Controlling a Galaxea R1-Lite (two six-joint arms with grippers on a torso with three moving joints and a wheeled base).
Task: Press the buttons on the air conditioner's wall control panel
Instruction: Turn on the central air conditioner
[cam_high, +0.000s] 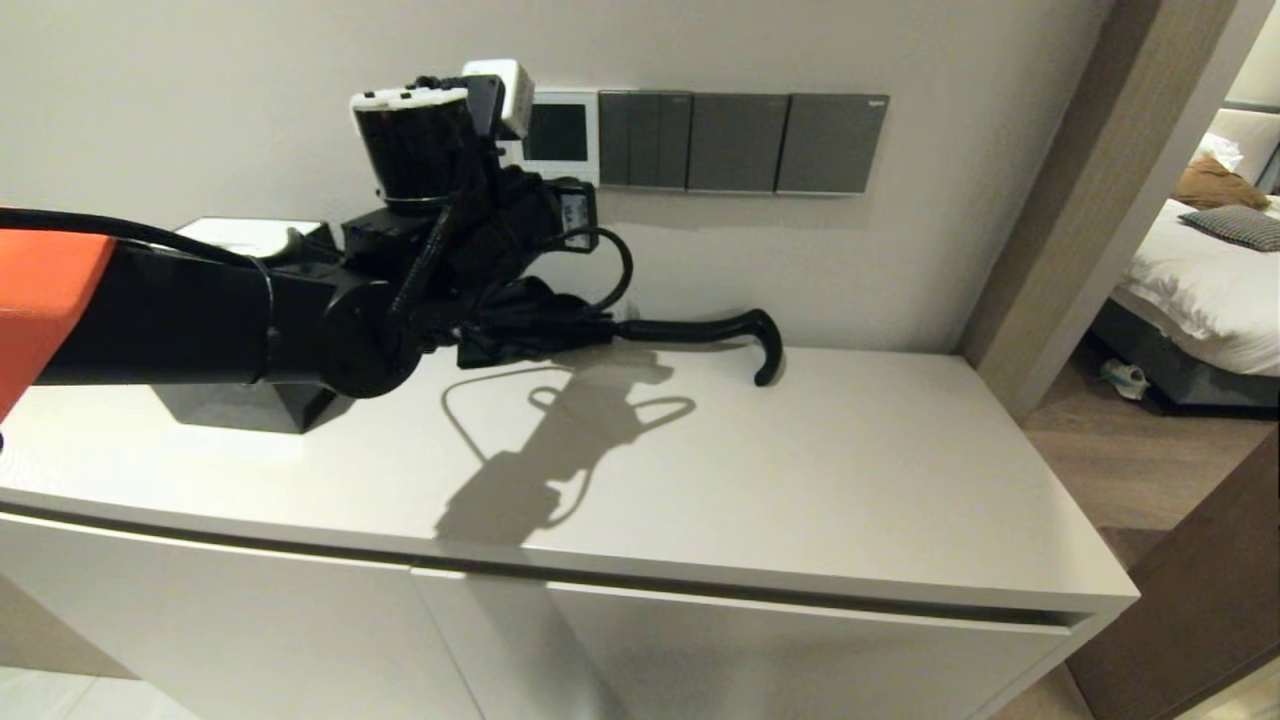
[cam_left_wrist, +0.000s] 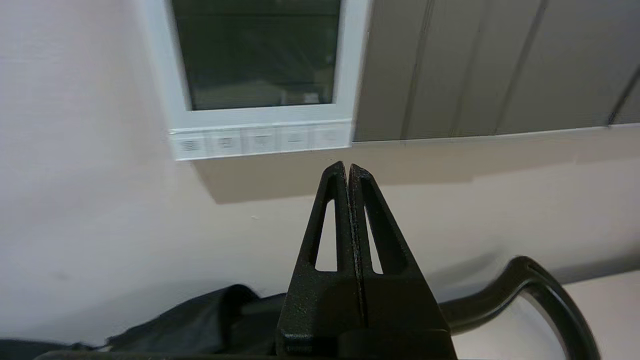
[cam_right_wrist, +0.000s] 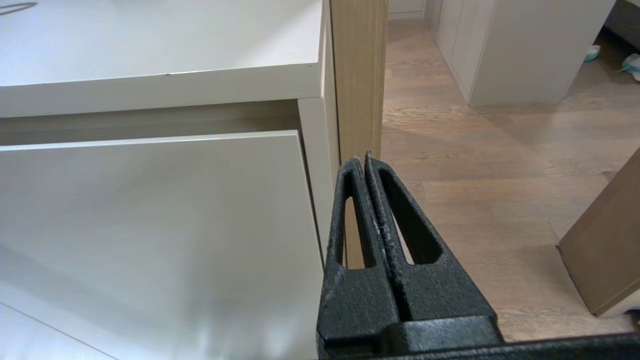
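The air conditioner's wall control panel (cam_high: 558, 135) is a small white-framed square on the wall, left of the dark switch plates. Its screen looks dark. In the left wrist view the panel's frame (cam_left_wrist: 160, 75) fills the upper part, with the row of tiny pale buttons (cam_left_wrist: 260, 141) along its lower edge. My left gripper (cam_left_wrist: 348, 167) is shut and empty. Its tips are close to the wall, just below the right end of the button row. My left arm (cam_high: 450, 230) hides the buttons in the head view. My right gripper (cam_right_wrist: 363, 159) is shut and empty, parked low by the cabinet's front right corner.
Three dark grey switch plates (cam_high: 740, 142) sit right of the panel. A black umbrella with a hooked handle (cam_high: 745, 335) lies on the white cabinet top (cam_high: 800, 480) under my arm. A black box (cam_high: 240, 405) stands at the left. A wooden door frame (cam_high: 1090, 200) is at the right.
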